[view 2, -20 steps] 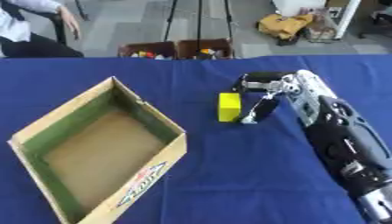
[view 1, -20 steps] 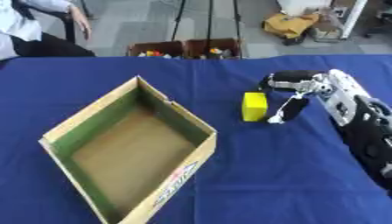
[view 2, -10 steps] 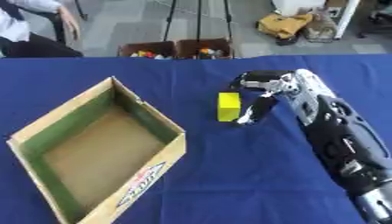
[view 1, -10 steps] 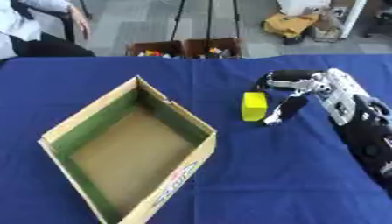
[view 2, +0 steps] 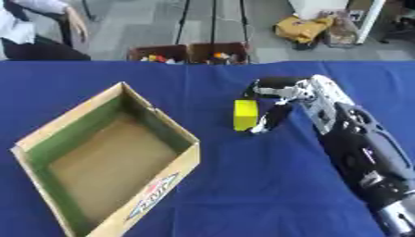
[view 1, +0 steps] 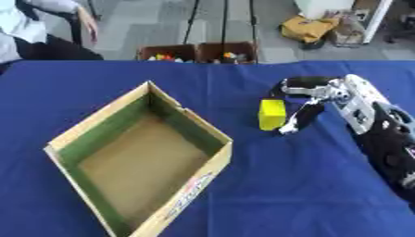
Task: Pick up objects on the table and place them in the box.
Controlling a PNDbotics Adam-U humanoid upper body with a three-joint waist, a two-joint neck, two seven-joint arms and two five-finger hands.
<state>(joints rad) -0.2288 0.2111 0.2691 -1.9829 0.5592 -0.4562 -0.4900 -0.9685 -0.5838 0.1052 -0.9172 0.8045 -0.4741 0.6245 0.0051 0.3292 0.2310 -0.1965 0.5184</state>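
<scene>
Presently my right robot hand (view 1: 312, 99) sits over the right half of the desk (view 1: 267, 185), which is covered in blue cloth. My arm enters from the lower right edge of the view. The fingers are curled around a yellow block (view 1: 272, 114): one dark finger (view 1: 296, 84) arches over its far side, and another (view 1: 298, 119) runs down its right face to the cloth just beside it. The block stands upright on the desk. I cannot tell whether the fingers actually bear on it or only frame it closely.

An open cardboard box (view 1: 188, 118) lies on the left half of the desk, turned cornerwise, its inner walls green and its floor brown. A printed label shows on its near right wall. The box holds nothing that I can see. The block stands near the box's right corner, apart from it.

My left robot hand appears in neither view.
</scene>
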